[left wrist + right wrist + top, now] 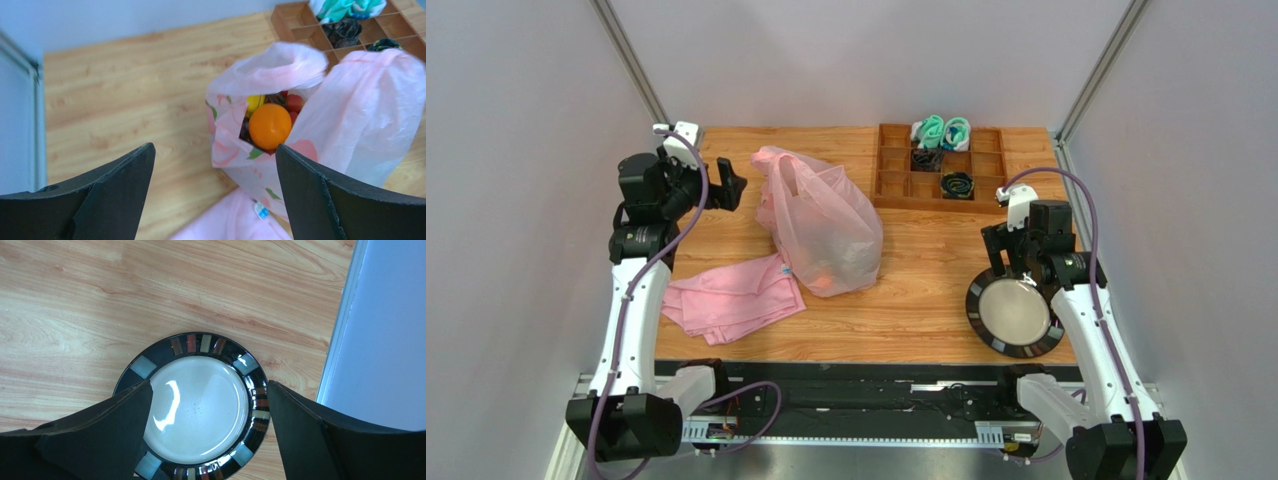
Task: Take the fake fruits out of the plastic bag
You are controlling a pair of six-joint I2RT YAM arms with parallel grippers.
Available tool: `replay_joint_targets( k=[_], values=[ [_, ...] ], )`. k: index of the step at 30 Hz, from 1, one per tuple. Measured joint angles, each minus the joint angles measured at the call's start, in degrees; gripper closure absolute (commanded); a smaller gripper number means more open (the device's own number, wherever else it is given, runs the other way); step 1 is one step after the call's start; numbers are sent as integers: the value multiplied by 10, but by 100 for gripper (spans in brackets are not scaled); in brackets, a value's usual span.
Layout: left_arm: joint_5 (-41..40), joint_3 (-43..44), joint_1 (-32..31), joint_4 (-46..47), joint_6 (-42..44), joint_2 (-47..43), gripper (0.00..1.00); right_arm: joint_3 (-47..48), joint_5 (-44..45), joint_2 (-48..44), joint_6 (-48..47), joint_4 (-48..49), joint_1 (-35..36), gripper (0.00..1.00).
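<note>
Black fingers point(115, 190) of the left claw point(214, 150) fill the bottom of its wrist view, spread wide with nothing between them. The open mouth of the bag point(360, 115) lies beyond the right-hand finger's tip. In that mouth an orange point(270, 126) sits on top, with a lemon point(254, 103) at its 11 o'clock and red berries point(294, 102) at its 1 o'clock. Something dark lies beneath, too hidden to name. Every fruit on show is inside the bag.

In the top view the bag lies slumped on the bench point(926, 270), left of centre, with its mouth turned toward 10 o'clock, where the left claw hovers near it. A folded pink cloth point(731, 298) lies at the bag's 8 o'clock, touching its lower edge. A wooden tray point(891, 180) stands at the bag's 2 o'clock by the far edge, with teal and black items in some cells. At 4 o'clock, well apart, sits a plate point(195, 342) — dark rim, pale centre. The right claw point(210, 385) hangs over it, fingers apart and empty.
</note>
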Motion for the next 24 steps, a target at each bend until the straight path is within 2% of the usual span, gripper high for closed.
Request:
replay_joint_targets(
  k=[5,11,14,19,24],
  values=[
    [-46,18,14,-113,-56,25,1,0,-53,30,-82,-24,0,20],
    [-30,90,25,-221,-46,77,1,-2,-97,54,-182,-75,1,22],
    [2,79,26,-237,-27,47,1,-9,-104,71,-216,-93,1,25],
    [66,21,25,-231,-20,-68,1,-39,-122,90,-236,-110,4,27],
    [73,20,26,-215,-21,-85,1,-68,-106,96,-203,-101,59,25]
  ],
)
